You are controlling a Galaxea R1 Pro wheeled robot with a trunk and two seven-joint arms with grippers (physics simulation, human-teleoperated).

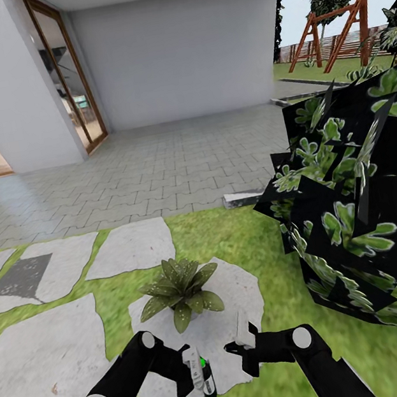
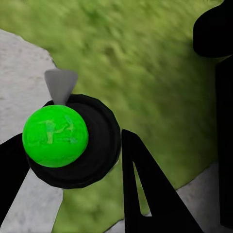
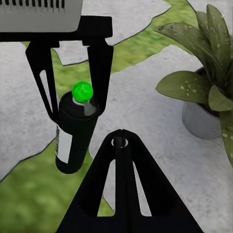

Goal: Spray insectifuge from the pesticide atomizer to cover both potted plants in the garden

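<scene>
Where my left arm reaches down at the head view's lower left, my left gripper (image 1: 200, 369) is clamped on the pesticide atomizer (image 1: 206, 378), a slim dark bottle held upright over the edge of a grey stepping stone (image 1: 237, 295) and the lawn (image 1: 256, 234). Its top shows green, not red. My left wrist view looks straight down on that round green top (image 2: 55, 136), with a small grey nozzle (image 2: 60, 85) beside it and my dark fingers (image 2: 145, 184) on either side. My right wrist view shows what that one cannot: the bottle's side with its pale label band (image 3: 62, 143), hanging between the two black fingers (image 3: 99, 63).

Just beyond the atomizer, one potted plant (image 1: 178, 289) stands on the same stone; its little grey pot (image 3: 201, 116) is plain from my right wrist. My right gripper (image 1: 238, 340) holds nothing, its fingers (image 3: 121, 194) pressed together. A big dark shrub (image 1: 362, 210) fills the right.
</scene>
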